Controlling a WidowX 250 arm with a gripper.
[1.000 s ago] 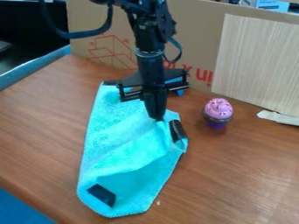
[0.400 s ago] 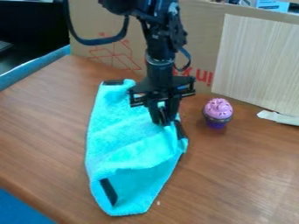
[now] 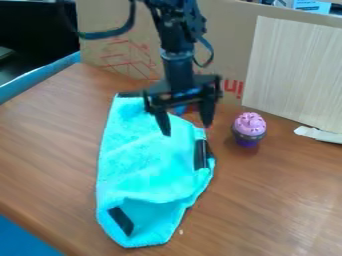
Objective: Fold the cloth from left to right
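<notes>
Near end: cloth (image 3: 143, 160), blue, gaping like a shallow pocket, one dark patch (image 3: 121, 220) inside; layers unaligned here.
Step, near part: the fold appears largely made, the near end least so. If it is to be tidied, take only the upper layer by its edge, draw it low and slowly to the right, lay it down, then press lightly. A deep pinch could catch both layers and drag the whole piece.
Right edge: second dark patch (image 3: 201, 154), upright in the view, upper layer ending beside it; slight overhang, likely to spring back if brushed.
Step, at the pincer: rise straight up before any swing aside, fingers kept apart, so that neither hooks the flap.
Cloth, position: on the bench (image 3: 280, 205), below the pincer and mostly toward the camera from it, its far end running behind and to the left.
Pincer (image 3: 187, 130): wide, holding nothing; one finger over the cloth, the other about at its right edge. Contact: cannot tell.
Cupcake (image 3: 249, 130): pink top, right of the cloth, apart from it.
Back: cardboard (image 3: 227, 45), pale panel (image 3: 297, 70) against it.
</notes>
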